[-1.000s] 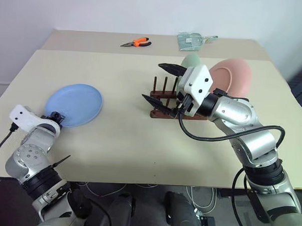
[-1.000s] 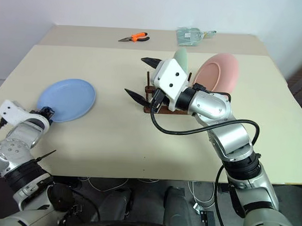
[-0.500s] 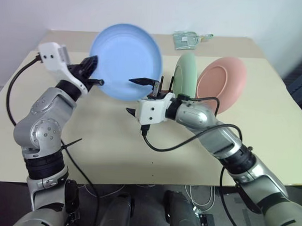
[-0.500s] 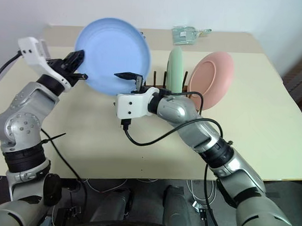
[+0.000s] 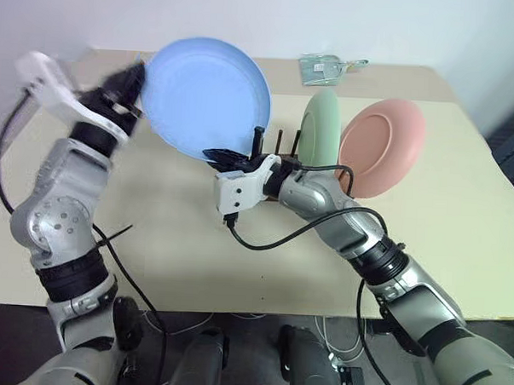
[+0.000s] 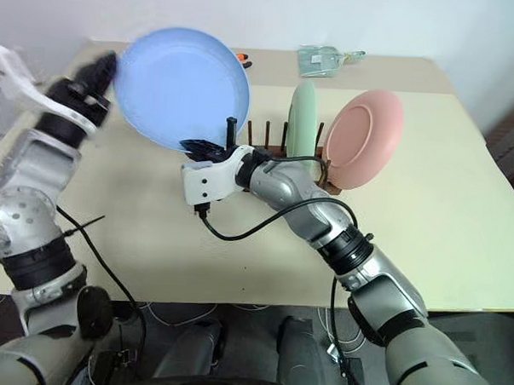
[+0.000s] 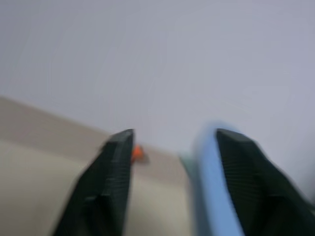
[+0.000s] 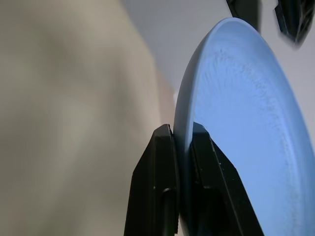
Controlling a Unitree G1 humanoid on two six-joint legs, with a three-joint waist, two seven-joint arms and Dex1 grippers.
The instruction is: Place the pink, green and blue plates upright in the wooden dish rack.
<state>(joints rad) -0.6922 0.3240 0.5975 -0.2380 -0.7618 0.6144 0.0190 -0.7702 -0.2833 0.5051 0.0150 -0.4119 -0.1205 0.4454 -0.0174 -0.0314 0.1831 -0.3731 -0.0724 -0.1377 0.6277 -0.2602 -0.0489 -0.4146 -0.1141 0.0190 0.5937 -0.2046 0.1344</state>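
Beige desk (image 5: 195, 241) against a white wall. Wooden dish rack (image 6: 268, 135) sits mid-desk, pegs up, mostly hidden behind the right arm. In it: green plate (image 5: 321, 136) upright and edge-on to the head camera, pink plate (image 5: 383, 147) just beside it at the rack's right end, leaning, its hollow face toward the camera.

Blue plate (image 5: 207, 96) is off the desk, held in the air left of the rack, nearly upright, face toward the camera and tilted back. Right gripper (image 8: 178, 147) has its fingers clamped on the plate's lower rim, one finger on each face, seen clearly in the right wrist view. Left gripper (image 7: 172, 162) is at the plate's upper left edge with fingers spread; rim sits against the inside of one finger (image 7: 246, 167), a gap to the other.

Far edge of the desk: orange-handled pliers (image 6: 243, 61) partly hidden behind the blue plate, and a small translucent green dustpan. No readable writing on anything.
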